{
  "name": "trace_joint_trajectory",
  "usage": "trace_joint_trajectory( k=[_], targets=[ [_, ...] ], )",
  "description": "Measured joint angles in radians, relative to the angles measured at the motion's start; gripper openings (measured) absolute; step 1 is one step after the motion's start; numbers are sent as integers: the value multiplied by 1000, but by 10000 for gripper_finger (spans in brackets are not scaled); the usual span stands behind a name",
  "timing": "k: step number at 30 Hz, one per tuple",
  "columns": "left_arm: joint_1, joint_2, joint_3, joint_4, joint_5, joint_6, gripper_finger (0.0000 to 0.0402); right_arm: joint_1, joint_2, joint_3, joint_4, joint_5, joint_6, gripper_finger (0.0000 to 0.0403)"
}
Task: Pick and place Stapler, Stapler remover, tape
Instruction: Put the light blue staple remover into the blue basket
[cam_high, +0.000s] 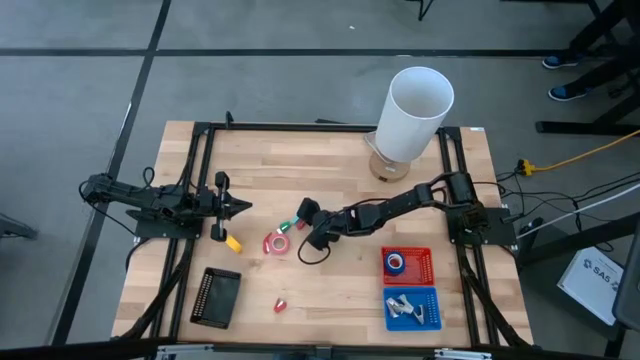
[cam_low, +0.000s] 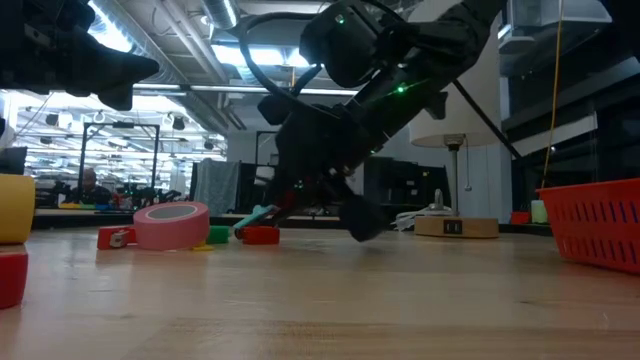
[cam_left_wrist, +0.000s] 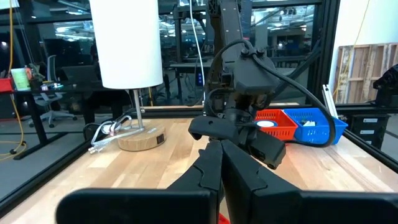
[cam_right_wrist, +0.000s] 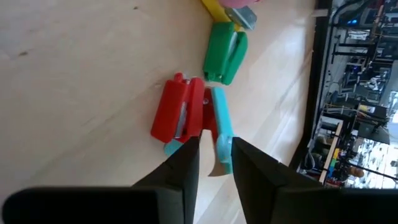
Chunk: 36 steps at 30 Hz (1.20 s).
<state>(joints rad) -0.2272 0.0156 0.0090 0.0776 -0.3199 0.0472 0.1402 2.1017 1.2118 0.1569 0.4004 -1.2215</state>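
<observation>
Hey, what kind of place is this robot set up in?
Probably a robotics lab or workshop: a framed wooden table, glass partitions with ceiling lights, and desks with a seated person beyond.

what else is on and around the table

wooden table (cam_high: 330, 290), framed by black rails. big white cylinder (cam_high: 413, 112) upright on a round wooden base, at the far edge. black slotted basket standing near the front left corner. beyond the table: grey floor with dark lines, a yellow cable (cam_high: 570, 160), a white box (cam_high: 596, 281) on the right.
</observation>
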Motion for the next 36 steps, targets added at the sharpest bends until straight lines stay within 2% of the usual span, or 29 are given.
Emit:
trace_joint_trajectory(
  k=[7,13,17,23,25,28,36],
  targets=[
    [0,0,0,0,0,0,4,-1,1,0,13,0,-18,95],
    [0,0,0,0,0,0,4,-8,44,0,106,0,-22,88],
    [0,0,0,0,0,0,4,-7,54,1,131,8,-26,63],
    [0,0,0,0,0,0,4,-5,56,1,134,75,-15,10],
    [0,0,0,0,0,0,4,-5,56,1,135,75,-12,7],
    [0,0,0,0,0,0,4,2,56,2,128,92,55,9],
    [0,0,0,0,0,0,4,23,26,38,51,69,384,2]
  ],
)
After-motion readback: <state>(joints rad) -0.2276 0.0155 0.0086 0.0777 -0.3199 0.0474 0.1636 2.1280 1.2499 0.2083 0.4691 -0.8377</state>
